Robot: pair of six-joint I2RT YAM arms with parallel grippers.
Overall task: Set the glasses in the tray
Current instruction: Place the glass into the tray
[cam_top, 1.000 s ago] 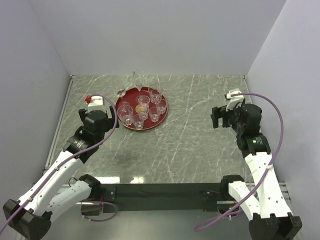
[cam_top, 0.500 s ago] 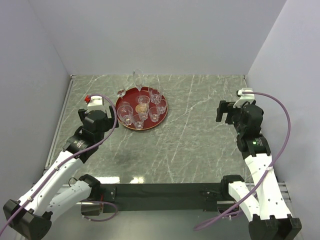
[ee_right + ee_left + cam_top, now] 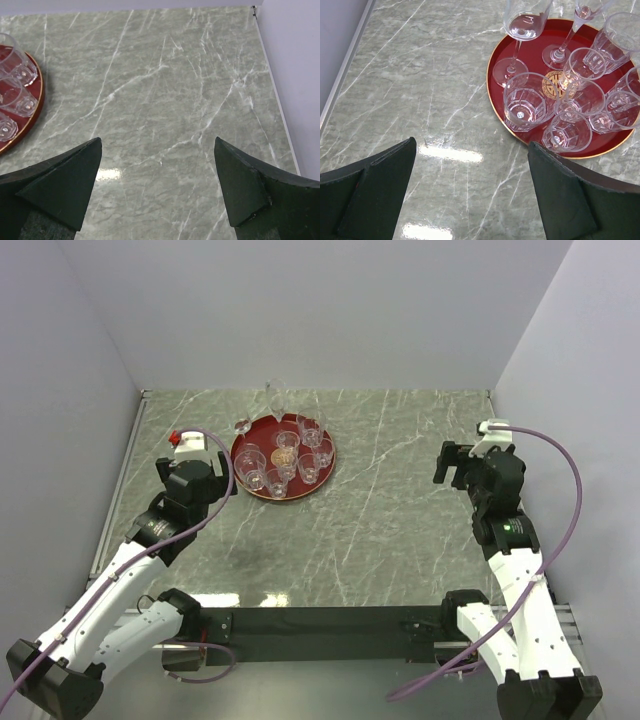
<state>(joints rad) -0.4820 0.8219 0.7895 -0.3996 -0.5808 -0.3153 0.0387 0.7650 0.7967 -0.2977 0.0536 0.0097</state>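
Resting on the left half of the grey marbled bench [image 3: 400, 500], the tray [image 3: 330, 458] carries all the glasses [image 3: 251, 462] that can be seen, and both hands hang apart from it with nothing in them.

From above, the bowl of one stemmed glass [image 3: 242, 426] seems to sit just off the tray's far-left rim, and a tall narrow glass [image 3: 272, 398] seems to rise behind the far rim. The left wrist view settles this. The feet of both stemmed glasses stand on the red surface of the tray [image 3: 535, 62], while short tumblers [image 3: 525, 102] crowd around and partly cover the gold emblem [image 3: 551, 85].

That view also shows the left hand [image 3: 471, 145] spread wide, with bare bench between its dark fingers [image 3: 385, 190], near the tray's edge. From above the left hand [image 3: 205, 475] lies just left of the tray.

The right wrist view catches only a slice of the tray [image 3: 40, 85] and a few tumblers [image 3: 22, 105] at its left border. The right hand [image 3: 157, 141] is equally wide over bare stone. From above the right hand [image 3: 452, 465] sits well apart, near the right wall.
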